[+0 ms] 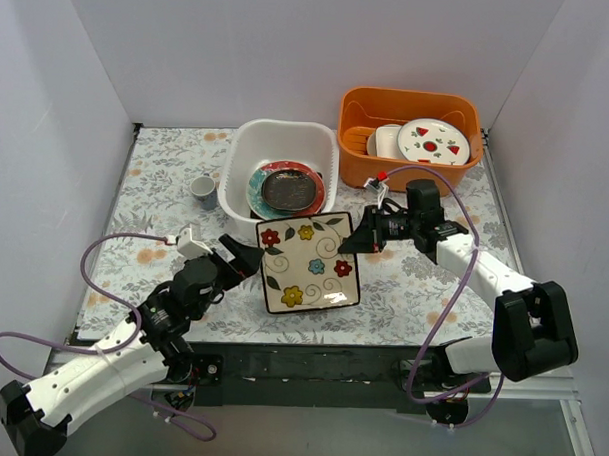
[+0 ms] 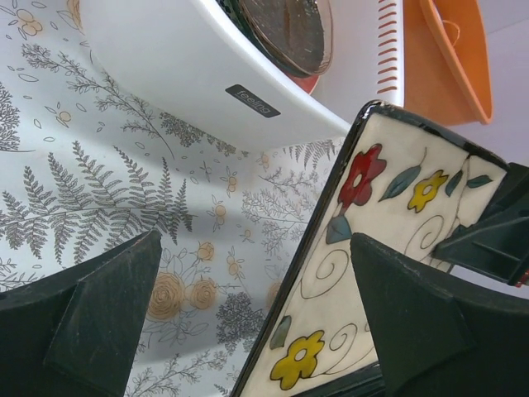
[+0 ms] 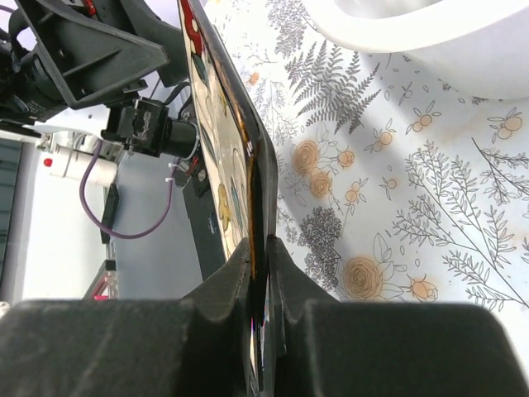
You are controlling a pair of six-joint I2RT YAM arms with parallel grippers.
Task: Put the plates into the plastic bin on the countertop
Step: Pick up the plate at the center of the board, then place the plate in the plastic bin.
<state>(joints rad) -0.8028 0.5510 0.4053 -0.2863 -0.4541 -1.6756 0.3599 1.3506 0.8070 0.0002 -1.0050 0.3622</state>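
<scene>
The white square plate with coloured flowers (image 1: 310, 261) is held up above the countertop, in front of the white bin. My right gripper (image 1: 356, 240) is shut on its right edge; the right wrist view shows the jaws (image 3: 260, 273) pinching the dark rim of the plate (image 3: 216, 157). My left gripper (image 1: 241, 258) is open at the plate's left edge; in the left wrist view the edge of the plate (image 2: 388, 207) lies between the spread fingers (image 2: 99, 322). The white plastic bin (image 1: 249, 146) behind holds a teal-and-red plate (image 1: 258, 191) with a dark plate (image 1: 289, 189) on it.
An orange tub (image 1: 359, 160) at the back right holds a white round plate with red fruit marks (image 1: 433, 140) and other dishes. A small cup (image 1: 204, 191) stands left of the bin. White walls close in the sides and back.
</scene>
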